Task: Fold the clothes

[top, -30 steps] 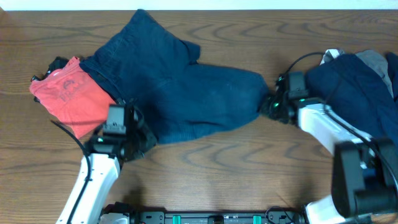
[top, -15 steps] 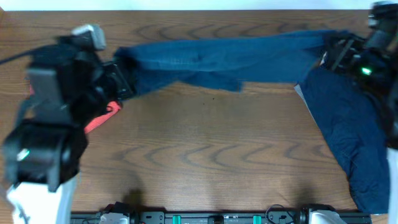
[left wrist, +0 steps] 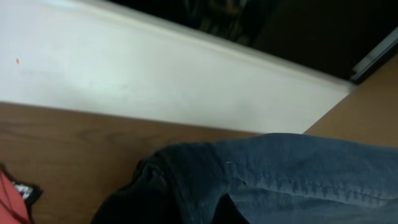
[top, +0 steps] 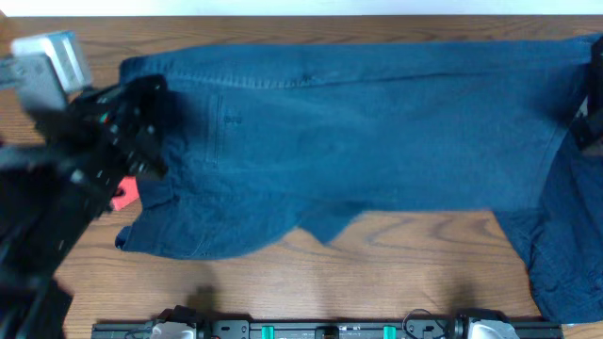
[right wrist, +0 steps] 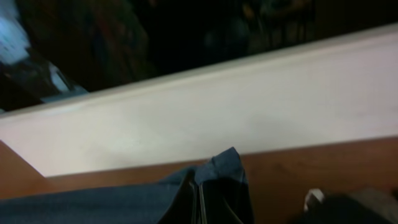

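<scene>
Across most of the table you have the navy trousers opened out wide, their top edge running in a nearly straight line from one arm to the other. That line is the reason for the wide stance: pulled from both ends, the cloth flattens and its creases drop out before any fold is made. The lower edge sags and curls near the middle, so it looks less tidy than the top. At the right, a second navy garment lies heaped below the trousers, apparently parked out of the way. The left gripper is blurred overhead, and its wrist view shows only bunched cloth and a stitched seam where the fingers should be. I can't see the jaws, but the tension says they are clamped on the waistband end. The right gripper sits at the frame edge, and its wrist camera shows a corner of fabric standing up as if pinched — closed on the trousers too, by that reading. A sliver of red T-shirt peeks out beneath the left end, waiting its turn.
</scene>
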`<control>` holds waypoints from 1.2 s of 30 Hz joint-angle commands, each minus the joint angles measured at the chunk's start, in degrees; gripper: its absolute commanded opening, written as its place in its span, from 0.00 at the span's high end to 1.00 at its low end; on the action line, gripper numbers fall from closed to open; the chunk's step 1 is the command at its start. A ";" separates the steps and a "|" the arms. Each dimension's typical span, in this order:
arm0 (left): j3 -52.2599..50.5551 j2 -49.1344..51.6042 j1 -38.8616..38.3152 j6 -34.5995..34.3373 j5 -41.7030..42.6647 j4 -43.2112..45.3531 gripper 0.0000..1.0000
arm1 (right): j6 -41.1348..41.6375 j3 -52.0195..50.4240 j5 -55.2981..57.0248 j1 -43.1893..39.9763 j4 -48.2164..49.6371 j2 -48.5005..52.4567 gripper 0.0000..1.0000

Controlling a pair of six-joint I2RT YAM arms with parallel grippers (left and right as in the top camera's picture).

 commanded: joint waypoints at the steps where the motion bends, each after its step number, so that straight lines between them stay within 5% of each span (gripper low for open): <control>1: -0.13 7.08 1.22 2.23 -6.01 0.55 0.94 | -1.62 -0.72 9.79 -2.38 -0.94 7.78 0.99; 6: -0.13 17.70 1.22 2.47 -5.99 5.05 0.94 | -2.03 -0.72 9.79 -2.38 0.44 17.94 0.99; 12: -0.11 30.51 1.22 3.23 -5.95 22.14 0.94 | -1.33 -0.70 9.77 -2.73 14.25 28.22 0.99; 20: 2.23 30.45 1.22 3.02 -5.79 40.46 0.94 | 1.97 5.79 15.96 -6.16 26.60 27.43 0.99; 24: 2.47 27.36 2.01 3.34 -5.81 33.90 0.94 | -0.90 9.25 17.14 -7.32 18.69 27.43 0.99; 32: 0.63 27.80 2.45 3.43 -5.77 -1.53 0.94 | -1.95 6.34 20.87 -7.13 -14.62 28.81 0.99; 36: -3.32 30.05 1.33 3.43 -5.77 -15.96 0.94 | -1.92 -1.22 22.64 -7.15 -22.45 29.05 0.99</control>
